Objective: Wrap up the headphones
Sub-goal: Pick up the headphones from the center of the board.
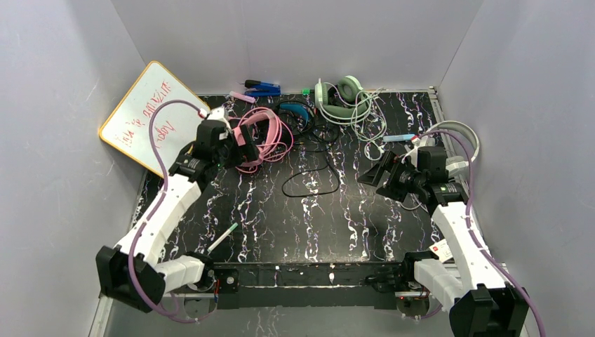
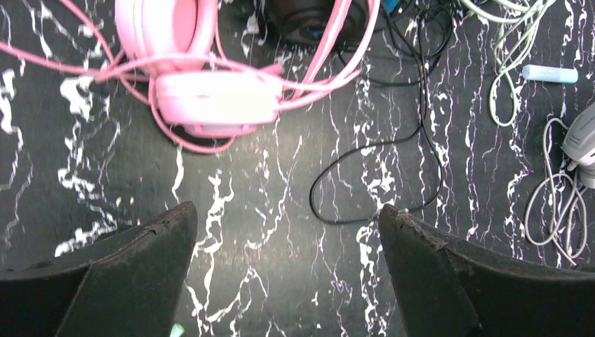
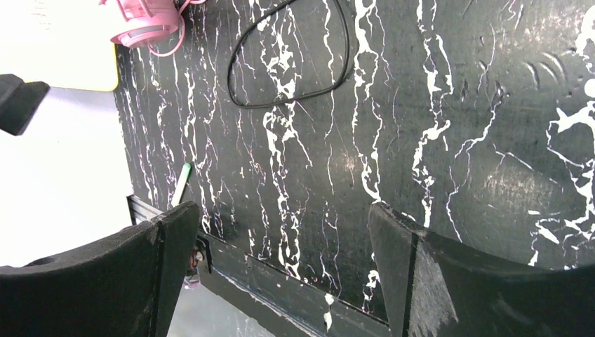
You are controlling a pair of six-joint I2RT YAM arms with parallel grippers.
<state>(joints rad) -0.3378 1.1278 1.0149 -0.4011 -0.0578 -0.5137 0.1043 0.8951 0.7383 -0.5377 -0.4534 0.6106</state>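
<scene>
Both grippers stand spread wide, and neither holds anything. The left gripper (image 2: pixel 288 213) hangs over the desk (image 1: pixel 281 232) toward its far left corner, just short of the pink headphones (image 2: pixel 210 98) and not touching them. These lie on the marbled top with their pink cord (image 2: pixel 328 49) looped loosely around and over the cups.

Just beyond them, near the middle of the far edge, we see the black headphones (image 1: pixel 298 114), with blue on the band. A black cord (image 3: pixel 231 78) runs from beside them toward the middle of the desk and lies there in an open loop. To the right along the far edge lie the pale headphones (image 1: pixel 342 98), their light cord in a loose tangle.

The right gripper (image 3: pixel 282 210) hovers over bare desk toward the right edge, well apart from these three headsets. Behind the right arm, at the right edge, a white band (image 1: pixel 466 137) shows, and it belongs to a fourth headset.

A whiteboard (image 1: pixel 151 116) leans at the far left corner. A green pen (image 1: pixel 222 239) lies toward the near left corner.
</scene>
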